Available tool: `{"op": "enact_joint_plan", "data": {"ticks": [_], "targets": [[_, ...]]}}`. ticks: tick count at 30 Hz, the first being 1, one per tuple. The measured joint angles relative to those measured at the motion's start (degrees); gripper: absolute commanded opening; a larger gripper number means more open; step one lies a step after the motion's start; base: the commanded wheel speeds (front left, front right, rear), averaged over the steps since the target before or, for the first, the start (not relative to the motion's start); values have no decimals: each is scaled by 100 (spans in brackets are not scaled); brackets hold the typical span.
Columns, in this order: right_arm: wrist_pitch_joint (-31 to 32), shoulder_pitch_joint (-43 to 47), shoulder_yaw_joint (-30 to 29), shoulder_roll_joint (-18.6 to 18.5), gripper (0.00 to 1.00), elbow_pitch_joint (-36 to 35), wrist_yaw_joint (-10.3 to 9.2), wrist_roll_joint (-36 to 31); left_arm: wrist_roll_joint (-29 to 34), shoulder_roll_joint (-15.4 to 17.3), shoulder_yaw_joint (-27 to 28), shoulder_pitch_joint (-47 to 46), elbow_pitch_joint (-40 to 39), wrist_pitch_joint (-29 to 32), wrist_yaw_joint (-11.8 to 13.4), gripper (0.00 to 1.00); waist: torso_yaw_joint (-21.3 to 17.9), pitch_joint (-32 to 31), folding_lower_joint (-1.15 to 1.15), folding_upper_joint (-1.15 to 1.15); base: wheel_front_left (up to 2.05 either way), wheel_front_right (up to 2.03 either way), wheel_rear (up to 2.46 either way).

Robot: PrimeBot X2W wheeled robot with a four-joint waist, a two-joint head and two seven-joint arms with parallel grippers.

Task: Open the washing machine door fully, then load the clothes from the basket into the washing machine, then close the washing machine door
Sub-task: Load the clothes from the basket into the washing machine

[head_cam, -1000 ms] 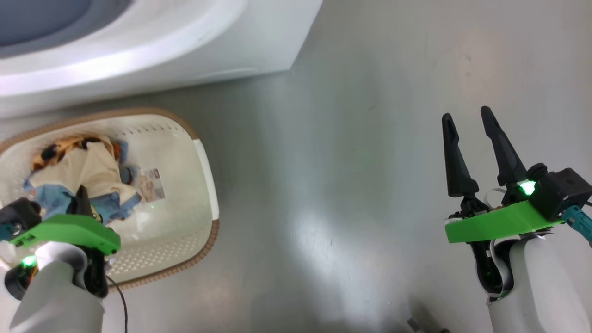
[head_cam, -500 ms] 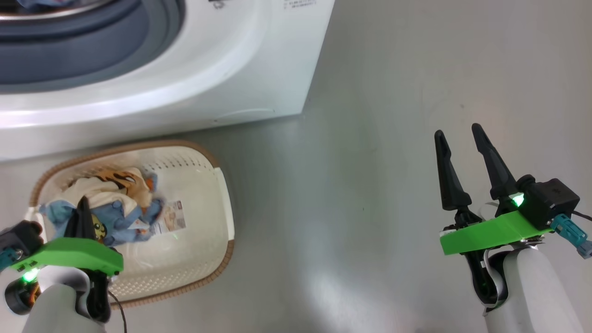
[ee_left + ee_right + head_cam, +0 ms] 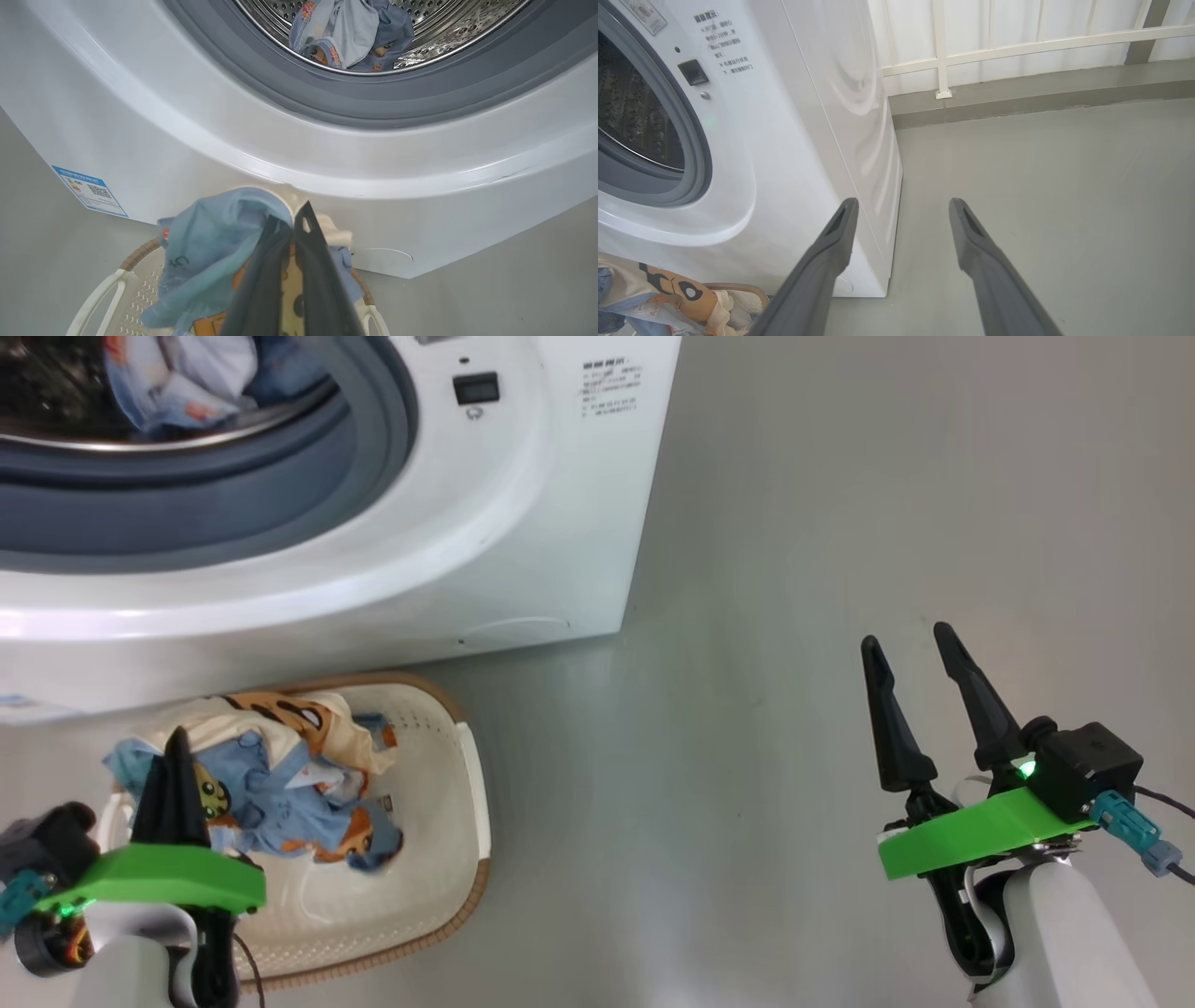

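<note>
While clothes (image 3: 280,784) hang: pinched tight in left gripper (image 3: 175,739), over basket (image 3: 467,775), right by washer (image 3: 523,523)
drum (image 3: 467,28): one piece (image 3: 345,32) inside; lift high, clear gasket (image 3: 327,100) lip, drop deep imo
right gripper (image 3: 905,635): spread wide, empty, over floor (image 3: 747,803)

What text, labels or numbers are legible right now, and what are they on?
Nothing reads clearly enough to quote.
Printed block on the washing machine front: Chinese characters, too blurred.
Blue sticker low on its front: QR code, print too small.
Upper sticker beside the drum opening: too small.
</note>
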Motion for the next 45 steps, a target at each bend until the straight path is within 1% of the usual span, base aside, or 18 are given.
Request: {"op": "enact_joint_plan", "data": {"ticks": [8,14,16,23,28,36,45], "targets": [[0,31,34,0,100,78,0,5,390,-142,26,455,-800,0,0,0,-6,-357,0,0,0,0,0],[0,230,35,1,100,141,0,8,1000,-159,24,773,-1479,0,0,0,-15,-653,0,0,0,0,0],[0,272,32,1,100,157,0,8,1091,-175,32,915,-1673,0,0,0,-16,-759,0,0,0,0,0],[0,460,31,2,100,183,0,7,1416,-230,74,1398,-2217,0,0,0,-29,-1126,0,0,0,0,0],[0,630,30,3,100,190,0,-79,1786,-249,68,1772,-2608,0,10,0,-25,-1400,0,0,0,0,0],[0,831,35,4,100,233,0,-79,1964,-277,64,2348,-2962,0,111,0,-5,-1817,0,0,0,0,0],[0,982,12,5,100,225,0,-78,1972,-285,79,2745,-3170,0,257,0,27,-2046,0,0,0,0,0]]}}
